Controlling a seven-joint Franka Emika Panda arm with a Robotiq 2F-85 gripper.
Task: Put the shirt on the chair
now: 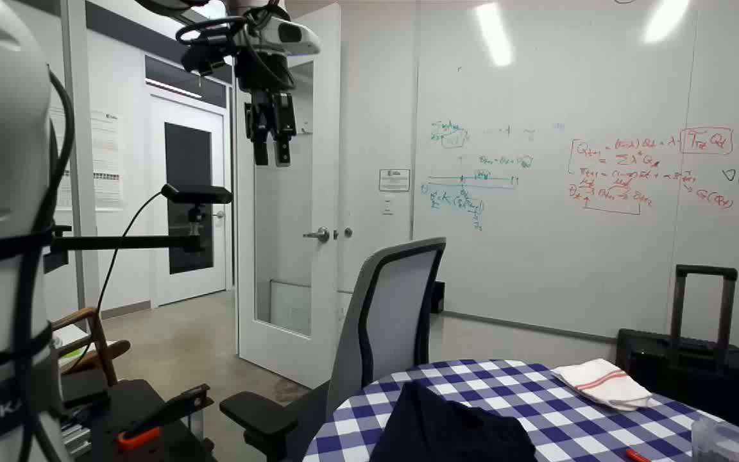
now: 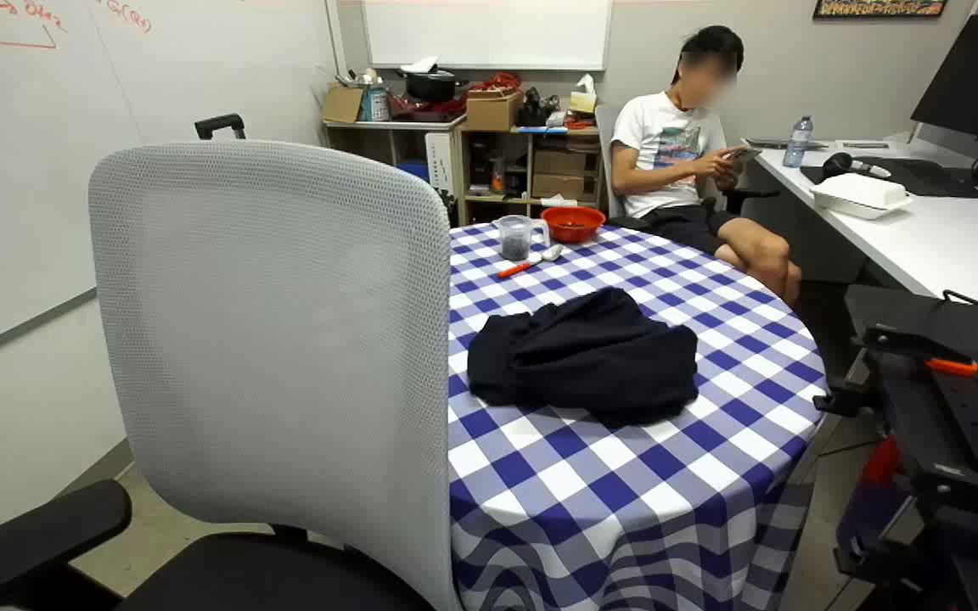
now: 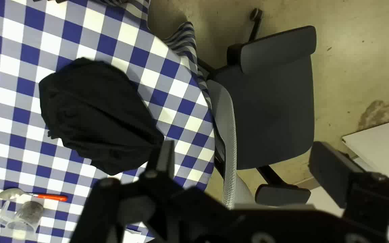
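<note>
Indoors — shirt (image 2: 587, 361) crumpled on checked tablecloth (image 2: 540, 475) — whiteboard (image 1: 555, 173) beyond.

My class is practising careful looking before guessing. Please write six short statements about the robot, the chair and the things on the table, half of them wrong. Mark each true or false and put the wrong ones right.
1. The gripper is open and apart from the shirt. True.
2. The chair stands with its back to the table. True.
3. The shirt lies on the chair. False: it lies on the table.
4. The spoon lies beside the cup. True.
5. The gripper is holding the spoon. False: the gripper holds nothing.
6. The cup lies on its side. False: it stands upright.
</note>
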